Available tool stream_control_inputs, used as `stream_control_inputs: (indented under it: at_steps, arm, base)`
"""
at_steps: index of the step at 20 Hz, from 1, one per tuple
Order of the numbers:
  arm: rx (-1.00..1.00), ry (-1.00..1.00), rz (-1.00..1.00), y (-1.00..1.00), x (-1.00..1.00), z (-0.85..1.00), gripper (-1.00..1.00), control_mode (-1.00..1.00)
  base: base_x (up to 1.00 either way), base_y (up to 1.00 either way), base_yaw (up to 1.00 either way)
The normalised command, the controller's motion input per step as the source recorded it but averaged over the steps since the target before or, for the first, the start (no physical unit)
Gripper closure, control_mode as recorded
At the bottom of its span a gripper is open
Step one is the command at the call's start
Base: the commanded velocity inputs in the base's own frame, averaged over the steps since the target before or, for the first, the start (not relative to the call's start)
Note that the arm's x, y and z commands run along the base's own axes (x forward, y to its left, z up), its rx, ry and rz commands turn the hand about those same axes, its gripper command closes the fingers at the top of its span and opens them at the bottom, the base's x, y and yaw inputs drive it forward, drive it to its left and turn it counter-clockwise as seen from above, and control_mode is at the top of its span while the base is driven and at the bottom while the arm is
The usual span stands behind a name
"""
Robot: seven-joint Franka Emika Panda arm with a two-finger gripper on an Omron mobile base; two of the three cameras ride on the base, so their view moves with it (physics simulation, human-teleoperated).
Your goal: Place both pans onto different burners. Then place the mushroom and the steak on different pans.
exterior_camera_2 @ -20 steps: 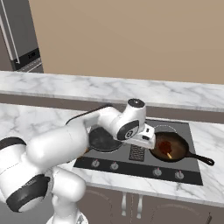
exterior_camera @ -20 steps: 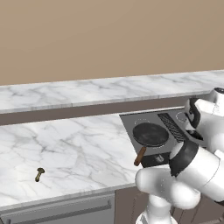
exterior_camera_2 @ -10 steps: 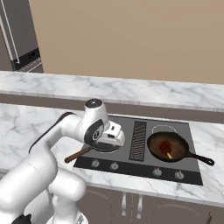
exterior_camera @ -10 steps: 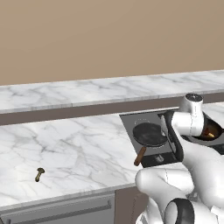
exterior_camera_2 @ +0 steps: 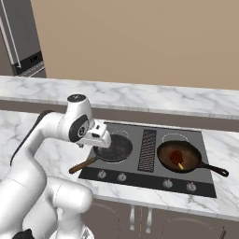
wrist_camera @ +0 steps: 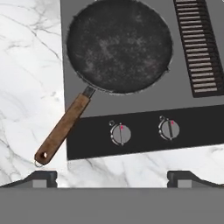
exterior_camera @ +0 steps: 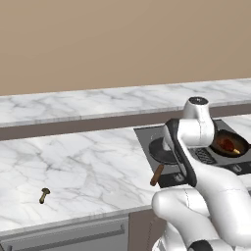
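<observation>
Black pan [wrist_camera: 119, 46] with a brown wooden handle [wrist_camera: 63, 129] sits on the dark grey cooktop [exterior_camera_2: 149, 161], straight ahead of the gripper [wrist_camera: 112, 179] in the hand view, not touching it. Gripper jaws stand wide apart, nothing between them; finger tips [wrist_camera: 41, 178] hang above the marble counter [exterior_camera: 78, 166] edge just short of the cooktop's front. Handle runs diagonally from the pan back toward the left finger tip, its end over the counter, off the cooktop's side. Two knobs [wrist_camera: 120, 133] lie between the gripper and the pan. Vent grille [wrist_camera: 197, 48] is off to the right of the pan, up ahead of the right finger.

Right base view: gripper [exterior_camera_2: 99, 138] hovers near the black pan [exterior_camera_2: 113, 148], at its left rim side, empty. Second pan [exterior_camera_2: 179, 156], reddish-brown inside, sits on the far side of the grille from the hand, dark handle pointing away from it. A dark red piece, likely the steak [exterior_camera_2: 175, 156], lies in it. One burner [exterior_camera_2: 175, 138] outline shows behind that pan.

Left base view: mushroom [exterior_camera: 44, 195] is well apart from the hand, way out left on the counter near the front edge, lying alone. Black pan [exterior_camera: 161, 151] partly hidden by the arm; reddish pan [exterior_camera: 228, 144] beyond the arm.
</observation>
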Motion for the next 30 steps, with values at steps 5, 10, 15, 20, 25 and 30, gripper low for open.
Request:
stream_control_inputs:
  at_steps: [5,10,15,20,25,30]
  arm:
    - [0.08,0.20,0.05,0.79,0.00,0.25,-1.00,-1.00]
    - [0.03,0.15,0.03,0.87,-0.07,0.01,-1.00,-1.00]
    - [0.01,0.08,0.03,0.87,-0.05,0.00,-1.00,-1.00]
    - [0.03,0.10,0.04,0.80,-0.08,0.00,-1.00,-1.00]
    - [0.01,0.06,0.04,0.72,-0.07,0.00,-1.00,-1.00]
    - [0.00,0.04,0.04,0.84,-0.05,0.00,-1.00,-1.00]
  base:
    - [0.00,0.00,0.00]
    - [0.00,0.00,0.00]
    - [0.00,0.00,0.00]
    - [0.00,0.00,0.00]
    - [0.00,0.00,0.00]
    - [0.00,0.00,0.00]
